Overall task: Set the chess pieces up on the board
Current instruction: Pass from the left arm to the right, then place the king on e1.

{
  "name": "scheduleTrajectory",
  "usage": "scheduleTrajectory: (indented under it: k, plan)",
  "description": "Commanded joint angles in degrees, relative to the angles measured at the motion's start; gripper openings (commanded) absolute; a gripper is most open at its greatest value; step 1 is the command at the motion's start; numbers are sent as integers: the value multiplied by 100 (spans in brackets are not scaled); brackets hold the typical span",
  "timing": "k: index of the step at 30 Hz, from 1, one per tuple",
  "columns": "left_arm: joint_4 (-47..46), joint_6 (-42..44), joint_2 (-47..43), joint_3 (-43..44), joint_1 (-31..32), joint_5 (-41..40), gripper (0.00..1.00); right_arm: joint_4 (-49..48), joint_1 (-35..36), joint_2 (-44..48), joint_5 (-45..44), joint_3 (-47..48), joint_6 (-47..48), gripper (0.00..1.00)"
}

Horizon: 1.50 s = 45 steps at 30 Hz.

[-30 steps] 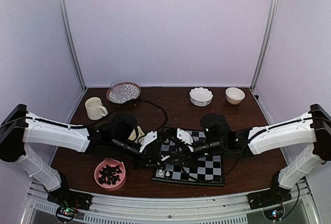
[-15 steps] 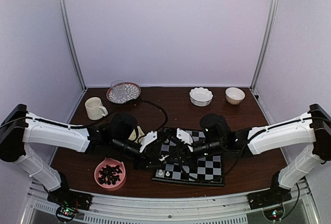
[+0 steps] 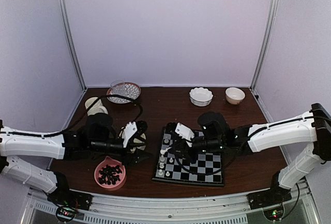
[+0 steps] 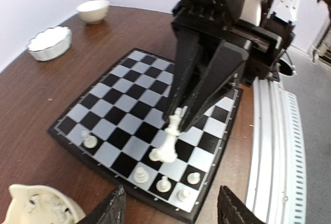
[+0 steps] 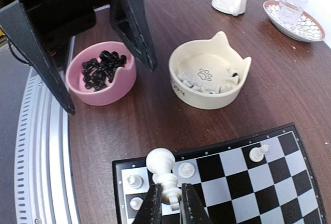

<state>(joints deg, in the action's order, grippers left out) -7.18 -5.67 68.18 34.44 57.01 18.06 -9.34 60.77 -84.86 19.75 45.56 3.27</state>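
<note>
The board (image 3: 207, 164) lies in front of the right arm. Several white chess pieces (image 3: 161, 166) stand along its left edge, also seen in the left wrist view as chess pieces (image 4: 164, 184). My right gripper (image 3: 170, 149) hovers over that edge, shut on a tall white piece (image 5: 173, 175) by its top; the piece (image 4: 169, 141) hangs tilted, its base well above the squares. My left gripper (image 3: 141, 142) is off the board beside the cat-shaped bowl (image 5: 209, 76), open and empty, with both fingers (image 4: 111, 211) at the frame's bottom edge.
The cream cat-shaped bowl holds more white pieces. A pink bowl (image 3: 109, 173) of black pieces sits near the front left. A mug (image 3: 93, 104), a glass on a plate (image 3: 123, 91) and two white bowls (image 3: 200, 95) stand along the back.
The left gripper opened and drew back leftward off the board to the cat-shaped bowl. The right gripper closed on the tall white piece and now holds it alone.
</note>
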Motion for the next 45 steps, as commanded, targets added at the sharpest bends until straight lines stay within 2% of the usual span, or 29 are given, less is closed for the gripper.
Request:
scheduleTrajectory:
  k: [1, 8, 15, 21, 28, 45]
  plan:
    - [-419, -178, -746, -445, -62, -1904, 61, 1038, 31, -230, -941, 877, 80, 7]
    - [-468, -500, -1609, -936, -77, -3668, 61, 3101, 31, -1148, -1535, 2499, 87, 7]
    - [-363, -786, -1666, -959, -103, -4382, 59, 4334, 38, -1919, -1811, 3784, -90, 6]
    - [-287, -813, -1633, -930, -150, -4477, 59, 5265, 40, -2401, -2205, 4576, -147, 6]
    - [-217, -808, -1583, -871, -151, -4455, 59, 6002, 53, -2702, -2470, 5054, 64, 6]
    - [-355, -753, -1525, -897, -172, -4077, 59, 6509, 187, -3558, -2581, 5763, 248, 3]
